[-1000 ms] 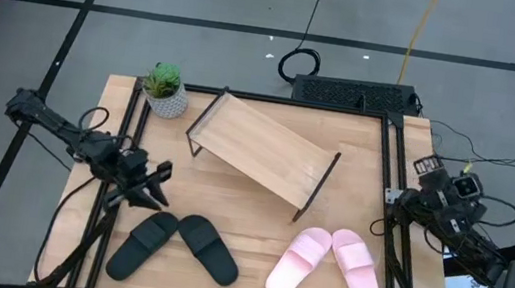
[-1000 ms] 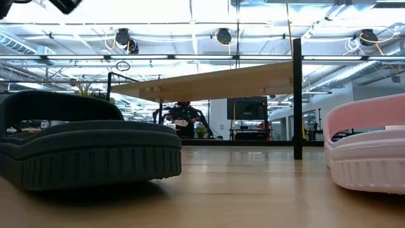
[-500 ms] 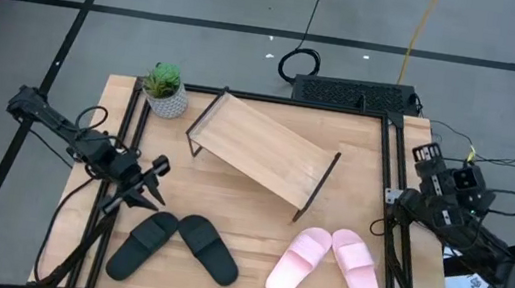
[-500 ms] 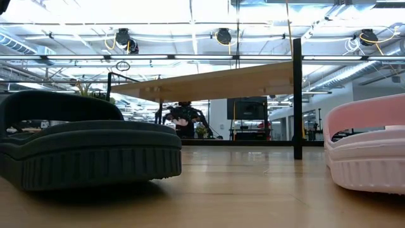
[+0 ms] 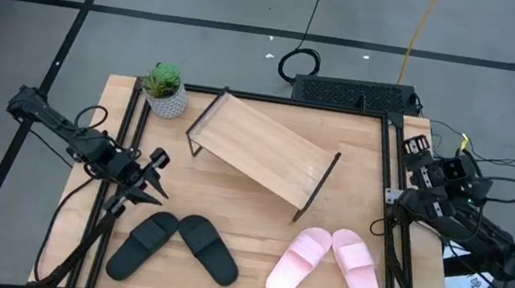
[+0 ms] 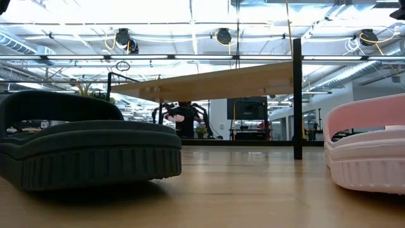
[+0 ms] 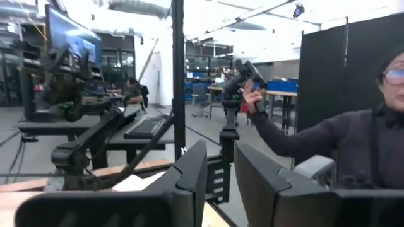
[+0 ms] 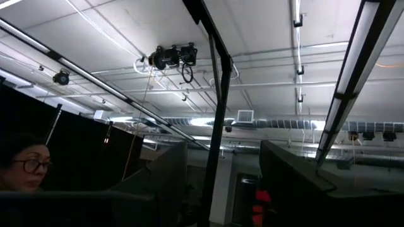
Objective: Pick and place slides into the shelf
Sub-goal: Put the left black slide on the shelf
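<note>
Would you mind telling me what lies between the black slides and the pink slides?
Only bare tabletop lies between the black slides and the pink slides; the high and low views both show it.

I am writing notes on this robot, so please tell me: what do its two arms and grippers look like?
Both arms are dark, almost black, thin and jointed, with thin black cables along them. The left gripper ends in two slim pointed fingers. In its wrist view the fingers look like dark wedges with pointed tips. The right gripper is a blocky dark head with pale marks, and loose cables run close by it.
</note>
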`<state>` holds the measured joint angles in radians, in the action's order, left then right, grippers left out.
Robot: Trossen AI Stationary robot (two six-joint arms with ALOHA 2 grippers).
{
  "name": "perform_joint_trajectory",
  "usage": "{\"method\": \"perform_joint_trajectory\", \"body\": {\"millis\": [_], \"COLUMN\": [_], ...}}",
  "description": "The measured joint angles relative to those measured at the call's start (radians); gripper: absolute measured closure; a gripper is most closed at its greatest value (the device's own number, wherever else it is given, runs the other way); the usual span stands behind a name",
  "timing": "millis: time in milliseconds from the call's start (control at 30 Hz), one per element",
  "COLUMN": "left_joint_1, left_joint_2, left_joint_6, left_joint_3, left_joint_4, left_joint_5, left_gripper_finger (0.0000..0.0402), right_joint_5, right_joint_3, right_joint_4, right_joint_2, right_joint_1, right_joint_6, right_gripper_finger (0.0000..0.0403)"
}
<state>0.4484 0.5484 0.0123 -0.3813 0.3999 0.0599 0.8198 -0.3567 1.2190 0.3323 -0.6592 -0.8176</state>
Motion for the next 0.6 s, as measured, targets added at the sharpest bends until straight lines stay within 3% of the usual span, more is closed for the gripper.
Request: {"method": "perform_joint_trajectory", "body": {"millis": [233, 400, 600], "left_joint_1": [0.0, 0.04, 0.193], "left_joint_2": [-0.012, -0.026, 0.094], "left_joint_6": [-0.083, 0.025, 0.296], "left_joint_3": [-0.013, -0.175, -0.4], "left_joint_4": [-0.067, -0.47, -0.848], "left_joint_5": [-0.168, -0.378, -0.565], "left_gripper_finger": [0.0321, 0.0321, 0.0321], "right_joint_5": [0.001, 0.001, 0.002], "right_joint_3": [-0.001, -0.001, -0.001], "right_joint_4": [0.094, 0.112, 0.116], "right_joint_2": [0.001, 0.001, 0.001], "right_joint_1": [0.0, 0.0, 0.0], "right_joint_6": [-0.023, -0.089, -0.105], "right_gripper_finger": [0.0216, 0.0216, 0.0216]}}
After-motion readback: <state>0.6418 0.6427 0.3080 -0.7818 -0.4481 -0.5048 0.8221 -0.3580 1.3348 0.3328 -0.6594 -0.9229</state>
